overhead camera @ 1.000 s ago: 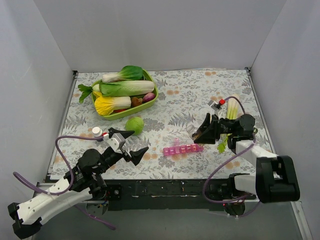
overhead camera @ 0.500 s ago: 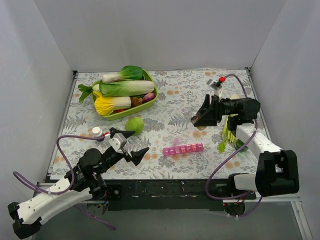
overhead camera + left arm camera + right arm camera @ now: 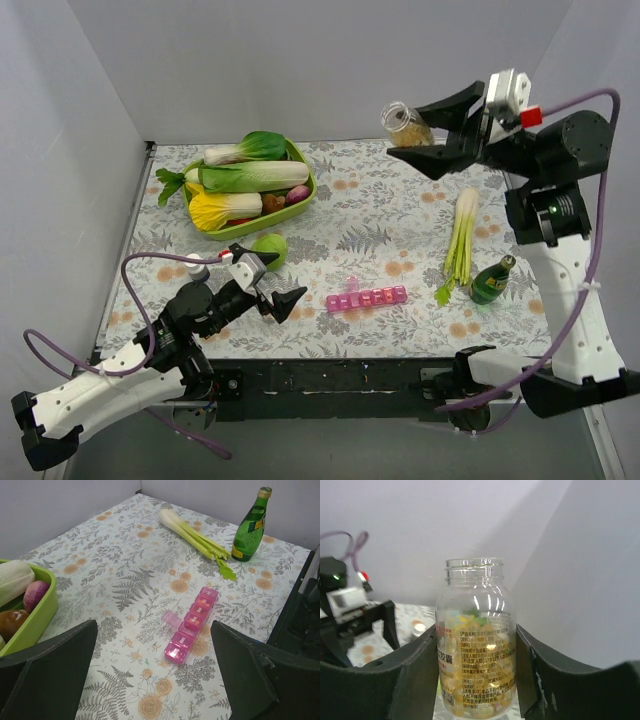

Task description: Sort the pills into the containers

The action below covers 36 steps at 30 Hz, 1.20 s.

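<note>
We see the pills (image 3: pixel 472 692) as a heap of glossy amber-yellow capsules filling the lower part of a small clear bottle (image 3: pixel 474 630). The bottle is round, with smooth shiny walls, a threaded neck and an uncapped mouth. A see-through label of fine printed text wraps its front.

The right gripper (image 3: pixel 405 132) clamps this bottle between its two matte black fingers, one pressed on each side. It holds the bottle high in the air, above the right part of the table and well away from the grey back wall.

The containers (image 3: pixel 366 298) lie flat on the table near its front edge, about midway between the two arms. They are one slim strip of small square cells in translucent pink plastic. One lid flap sticks out to the side and the other lids look shut.

The left gripper (image 3: pixel 281 279) hovers low just left of the strip. Its black wedge-shaped fingers are spread wide and hold nothing.

The table (image 3: pixel 380 200) wears a cloth printed with grey ferns and orange flowers. To the right of the strip stands a green glass bottle (image 3: pixel 492 281), and beside it lies a long pale stalk vegetable (image 3: pixel 461 238). At the far left, a lime-green oval bowl (image 3: pixel 251 229) holds leafy vegetables.
</note>
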Each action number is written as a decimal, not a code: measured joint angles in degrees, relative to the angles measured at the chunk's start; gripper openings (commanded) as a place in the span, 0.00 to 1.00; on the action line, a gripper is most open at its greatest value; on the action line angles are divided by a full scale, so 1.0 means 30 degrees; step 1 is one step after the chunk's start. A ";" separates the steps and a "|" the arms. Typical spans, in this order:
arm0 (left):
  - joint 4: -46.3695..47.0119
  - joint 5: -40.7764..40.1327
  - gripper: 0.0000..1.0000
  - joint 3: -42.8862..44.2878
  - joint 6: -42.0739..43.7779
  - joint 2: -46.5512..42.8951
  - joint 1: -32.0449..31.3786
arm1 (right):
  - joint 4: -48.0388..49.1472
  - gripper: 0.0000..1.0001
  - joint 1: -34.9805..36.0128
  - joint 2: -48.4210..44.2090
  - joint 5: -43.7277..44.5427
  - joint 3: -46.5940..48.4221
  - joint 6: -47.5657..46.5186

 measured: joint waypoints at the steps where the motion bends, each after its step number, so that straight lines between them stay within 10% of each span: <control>1: 0.0087 0.0022 0.98 0.0080 0.0036 0.0022 0.0000 | -0.1464 0.01 0.0299 -0.0678 0.0729 -0.0262 -0.1887; 16: 0.0226 0.0160 0.98 -0.0743 0.0313 -0.0780 0.0000 | -1.0338 0.01 0.1479 -0.4248 0.3118 -1.5344 -1.6240; 36: 0.0204 0.0466 0.98 -0.2120 0.1268 -0.0699 0.0000 | -1.1715 0.01 0.3322 -0.4080 0.7839 -2.0903 -2.2753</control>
